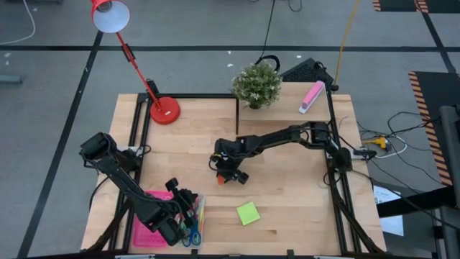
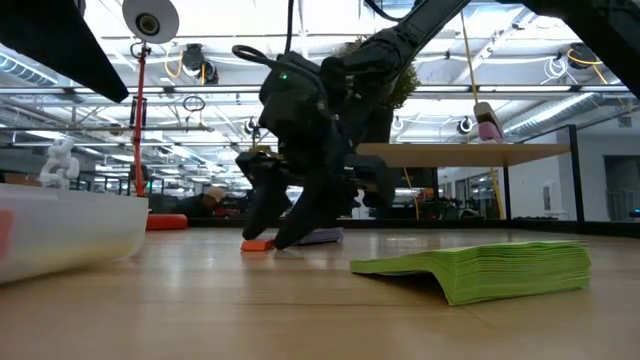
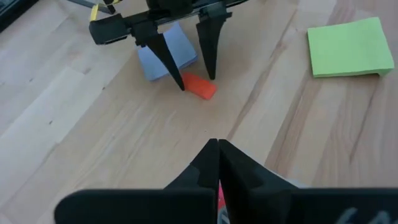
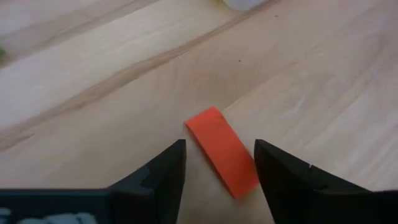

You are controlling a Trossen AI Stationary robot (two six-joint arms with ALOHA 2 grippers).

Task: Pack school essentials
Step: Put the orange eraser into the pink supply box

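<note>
Nearest the table's front edge: pink tray at the front left corner, with scissors and pens lying along its right side. Left gripper rests over that tray's right edge; in its own wrist view the two fingers meet at the tips, so it is closed, and nothing can be seen between them. Green note pad lies flat on bare wood right of the tray, well apart from both grippers; from table height it shows as a thick stack with a curled near corner. Farther in, near the table's middle: orange block, a small flat oblong lying on the wood. Right gripper is down at the table over it, fingers parted to a moderate gap, with the block between the tips and neither finger clearly touching it. The block's long axis runs at a slant across the gap, not square to the fingers, so a close from this pose would probably meet its corners first; a slight wrist turn looks advisable. The right arm is plainly the nearer one to this block. Pale-blue note pad lies just behind the block, beyond the right gripper as the left wrist sees it. Farthest: red lamp base at the back left, potted plant at the back centre, and pink-and-white block on the raised shelf at the back right.
</note>
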